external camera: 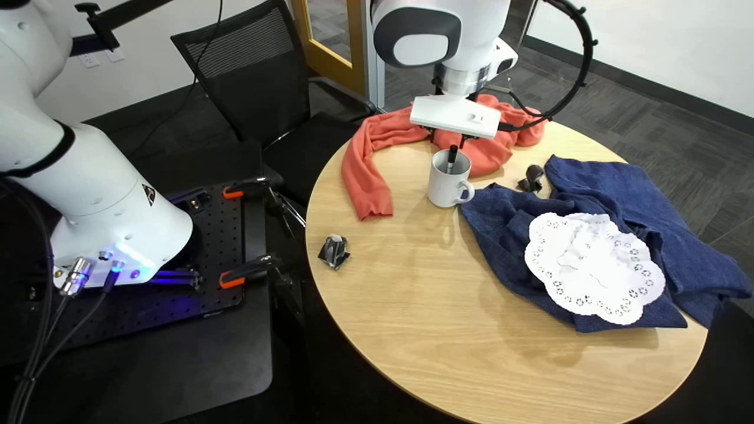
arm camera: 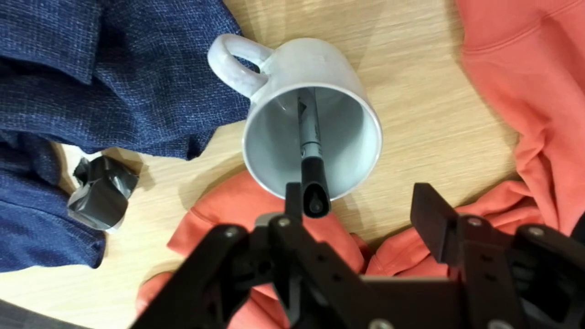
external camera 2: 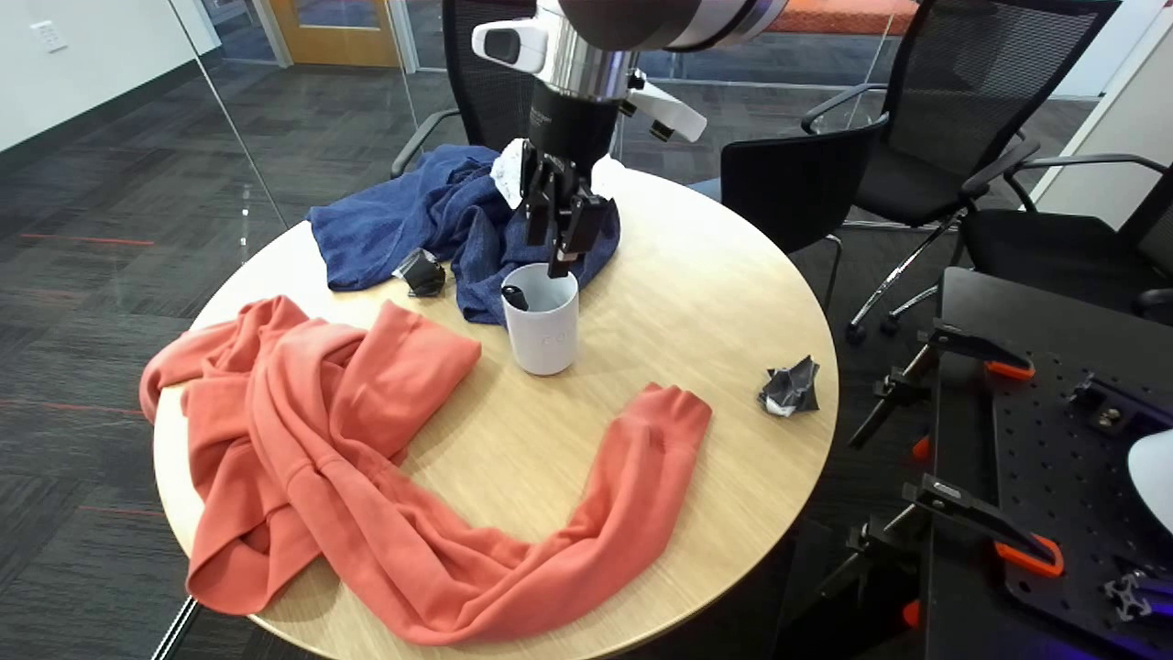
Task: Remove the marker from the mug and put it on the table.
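The marker (arm camera: 312, 171) stands tilted inside the mug, its black cap up and past the rim. Its cap also shows in both exterior views (external camera: 452, 154) (external camera 2: 514, 297). The white mug (external camera: 442, 187) stands upright on the round wooden table (external camera: 412, 294); it also shows in the wrist view (arm camera: 315, 64). My gripper (arm camera: 358, 194) is open above the mug, also seen in an exterior view (external camera 2: 555, 249). In the wrist view the cap lies between the fingers, close beside the left fingertip. Whether they touch cannot be told. The marker's lower end is hidden in the mug.
An orange-red cloth (external camera 2: 348, 403) lies beside the mug. A dark blue cloth (external camera: 506, 241) lies at the handle side, with a white lace doily (external camera: 595, 268) on it. Small black crumpled objects lie near the table's edge (external camera: 334, 251) and by the blue cloth (arm camera: 103, 192).
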You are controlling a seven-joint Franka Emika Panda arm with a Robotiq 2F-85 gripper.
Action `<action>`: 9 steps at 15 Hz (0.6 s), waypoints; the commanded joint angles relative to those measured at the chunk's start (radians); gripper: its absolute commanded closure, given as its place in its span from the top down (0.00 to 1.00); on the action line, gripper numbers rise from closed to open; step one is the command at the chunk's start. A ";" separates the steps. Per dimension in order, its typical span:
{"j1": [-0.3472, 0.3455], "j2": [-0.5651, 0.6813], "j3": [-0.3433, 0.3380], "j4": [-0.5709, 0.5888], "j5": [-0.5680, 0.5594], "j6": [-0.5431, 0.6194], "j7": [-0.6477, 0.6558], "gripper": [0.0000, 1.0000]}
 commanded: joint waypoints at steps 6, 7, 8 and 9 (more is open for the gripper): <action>0.000 0.074 -0.001 0.062 -0.079 0.038 0.031 0.51; -0.001 0.081 -0.001 0.068 -0.088 0.037 0.033 0.50; -0.001 0.089 -0.001 0.074 -0.097 0.036 0.035 0.47; -0.002 0.096 -0.001 0.079 -0.102 0.036 0.036 0.48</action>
